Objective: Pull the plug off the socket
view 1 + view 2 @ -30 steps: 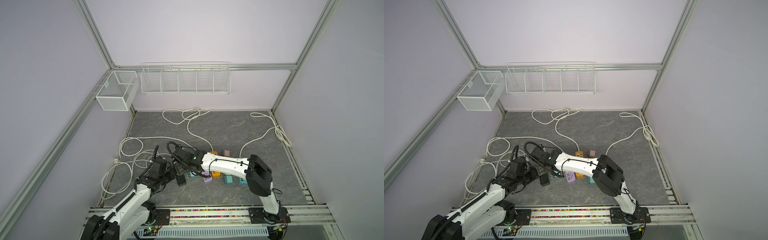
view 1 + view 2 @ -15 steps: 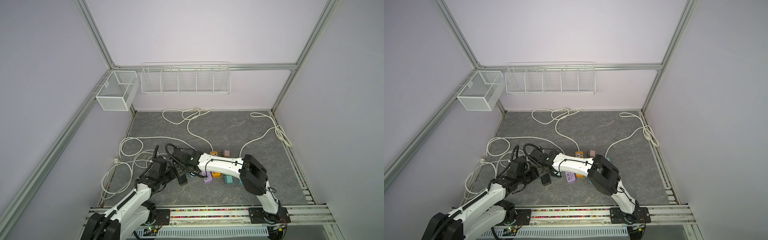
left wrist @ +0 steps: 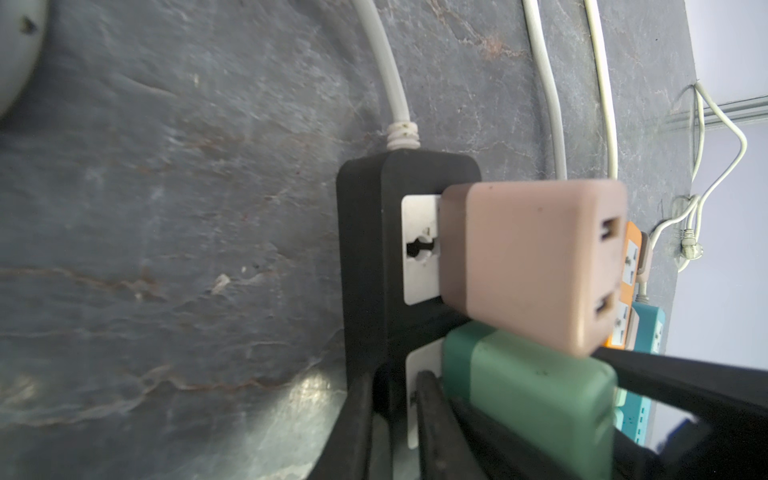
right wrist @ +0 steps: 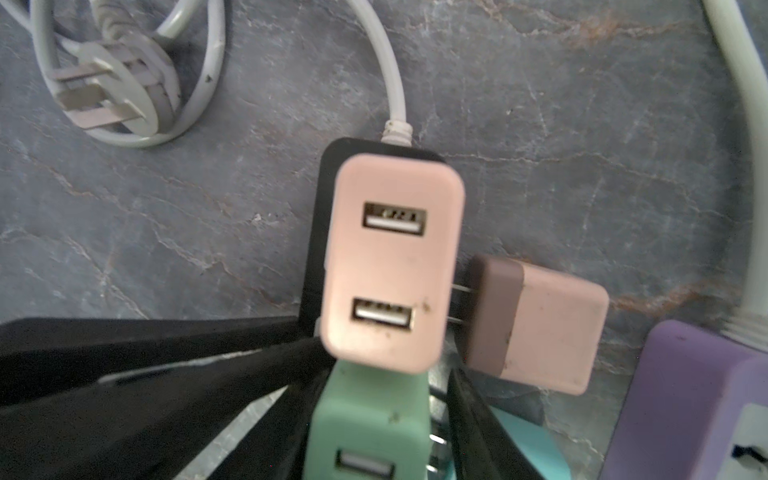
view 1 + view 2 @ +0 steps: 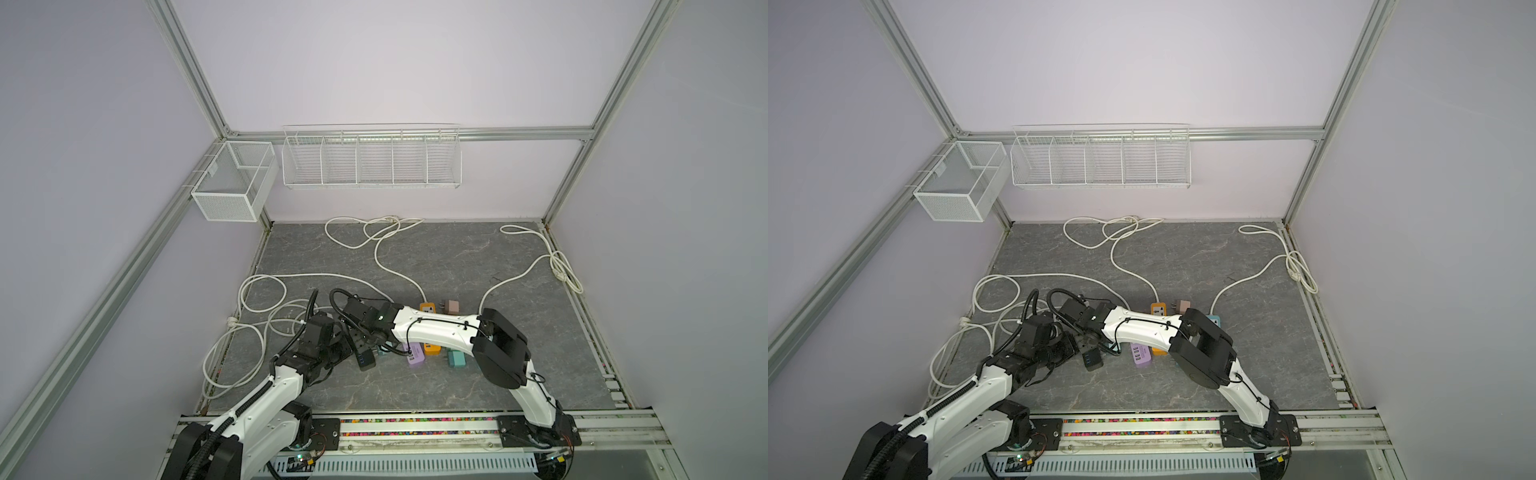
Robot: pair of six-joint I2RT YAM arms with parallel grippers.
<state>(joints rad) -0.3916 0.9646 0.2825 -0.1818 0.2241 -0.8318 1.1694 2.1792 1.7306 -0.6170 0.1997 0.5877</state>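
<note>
A black socket strip point(image 3: 365, 257) point(image 4: 316, 232) lies on the grey floor, and its end shows in both top views point(image 5: 365, 360) point(image 5: 1092, 358). A pink USB plug point(image 3: 532, 262) point(image 4: 395, 257) and a green USB plug point(image 3: 528, 395) point(image 4: 370, 419) stand plugged into it. My left gripper point(image 3: 392, 378) point(image 5: 344, 350) is shut on the strip's side wall beside the green plug. My right gripper point(image 4: 380, 374) point(image 5: 370, 340) straddles the green plug from above. One finger point(image 4: 266, 365) touches its side. A thin gap shows at the other finger point(image 4: 473, 411).
A loose pink-brown plug point(image 4: 536, 328) lies against the black strip. Purple point(image 5: 415, 355), orange point(image 5: 432, 348) and teal point(image 5: 457, 358) strips sit just right of it. White cables point(image 5: 266, 316) loop over the left floor, and a three-pin plug point(image 4: 108, 95) rests nearby.
My right gripper has shifted left over the black strip, and its jaws have narrowed round the green plug. The left gripper and the strip have shifted slightly right.
</note>
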